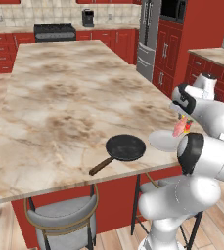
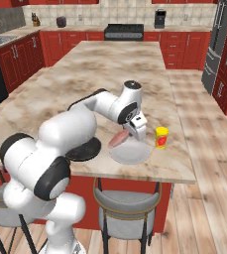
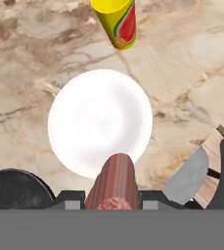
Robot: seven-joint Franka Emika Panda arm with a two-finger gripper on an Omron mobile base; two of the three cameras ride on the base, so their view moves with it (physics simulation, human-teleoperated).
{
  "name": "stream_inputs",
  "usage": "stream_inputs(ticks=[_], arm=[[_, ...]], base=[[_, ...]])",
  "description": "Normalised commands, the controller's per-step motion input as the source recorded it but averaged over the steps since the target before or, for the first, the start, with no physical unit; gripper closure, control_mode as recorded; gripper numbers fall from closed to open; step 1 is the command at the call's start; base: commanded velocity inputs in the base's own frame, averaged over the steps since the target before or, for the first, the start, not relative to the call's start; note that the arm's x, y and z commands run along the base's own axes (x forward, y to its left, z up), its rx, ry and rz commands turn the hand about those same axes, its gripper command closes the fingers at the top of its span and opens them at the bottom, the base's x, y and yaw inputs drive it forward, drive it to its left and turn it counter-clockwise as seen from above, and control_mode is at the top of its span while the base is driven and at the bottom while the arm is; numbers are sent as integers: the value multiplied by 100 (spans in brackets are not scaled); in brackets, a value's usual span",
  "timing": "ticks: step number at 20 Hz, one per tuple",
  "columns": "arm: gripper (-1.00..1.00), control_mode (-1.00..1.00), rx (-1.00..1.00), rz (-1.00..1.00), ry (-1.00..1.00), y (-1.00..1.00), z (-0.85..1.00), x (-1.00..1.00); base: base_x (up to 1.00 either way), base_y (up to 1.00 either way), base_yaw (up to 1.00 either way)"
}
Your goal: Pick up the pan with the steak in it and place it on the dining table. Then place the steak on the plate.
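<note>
My gripper [image 2: 124,135] is shut on the steak [image 2: 118,139], a pinkish-red slab hanging just above the near rim of the white plate [image 2: 131,154]. In the hand view the steak [image 3: 112,181] juts up between my gripper [image 3: 110,196] fingers, with the plate [image 3: 100,122] right beyond it. The black pan [image 1: 125,147] sits empty on the dining table [image 1: 59,97] near its front edge, brown handle pointing toward the front left. The plate [image 1: 161,140] lies to the pan's right, partly behind my arm, and the steak [image 1: 179,128] hangs over it.
A yellow can [image 2: 161,137] with a red label stands just right of the plate, but beyond it in the hand view [image 3: 117,22]. Grey-seated stools [image 1: 62,217] stand under the table's front edge. Red cabinets and a steel fridge [image 1: 147,34] line the far walls.
</note>
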Motion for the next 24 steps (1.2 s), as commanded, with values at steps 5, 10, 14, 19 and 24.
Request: stream_inputs(ticks=[5, 10, 14, 19, 24], arm=[[100, -100, 13, -4, 0, 2, -4, 16], [100, -100, 20, -3, 0, 0, -23, 4], [100, -100, 15, -7, 0, -3, -47, 24], [100, -100, 7, -7, 2, -6, -57, 29], [100, -100, 1, -6, 2, -18, -57, 28]], base=[[0, 0, 0], [0, 0, 0], [0, 0, 0], [0, 0, 0], [0, 0, 0]])
